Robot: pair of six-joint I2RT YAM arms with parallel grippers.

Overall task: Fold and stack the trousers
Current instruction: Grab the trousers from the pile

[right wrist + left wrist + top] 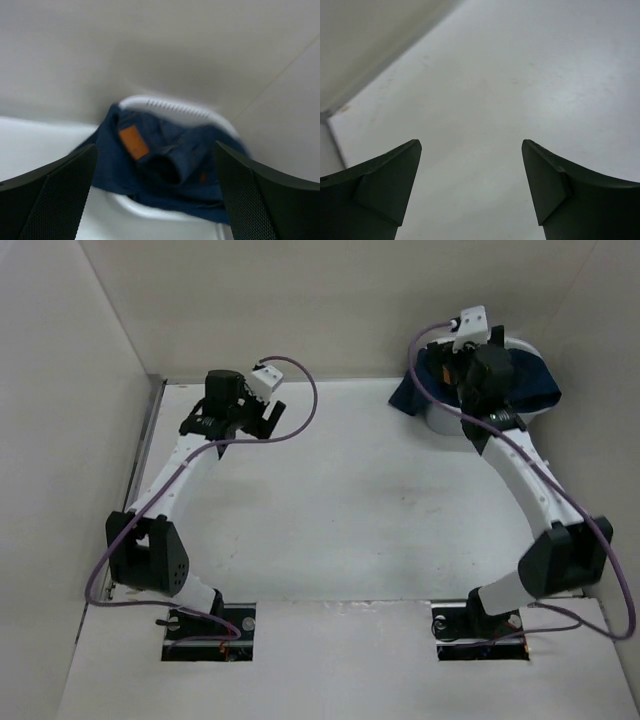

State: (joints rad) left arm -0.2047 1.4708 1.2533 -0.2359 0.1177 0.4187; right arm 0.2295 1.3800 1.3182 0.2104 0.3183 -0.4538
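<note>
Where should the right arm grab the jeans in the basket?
Probably pinch the raised fold beside the tan patch on the jeans, coming from above: they lie crumpled in the basket, whose rim would likely block a sideways approach.

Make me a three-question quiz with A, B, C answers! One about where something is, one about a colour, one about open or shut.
1. Where are the jeans?
A) in the white basket
B) on the floor
C) hanging in the air
2. What colour is the waist patch?
A) green
B) orange-tan
C) pink
3. How is the left end effector?
A) shut on the jeans
B) shut, empty
C) open, empty
Answers: 1 A, they lie bunched inside the basket's rim. 2 B, the right wrist view shows it. 3 C, its jaws stand wide apart over bare table.
</note>
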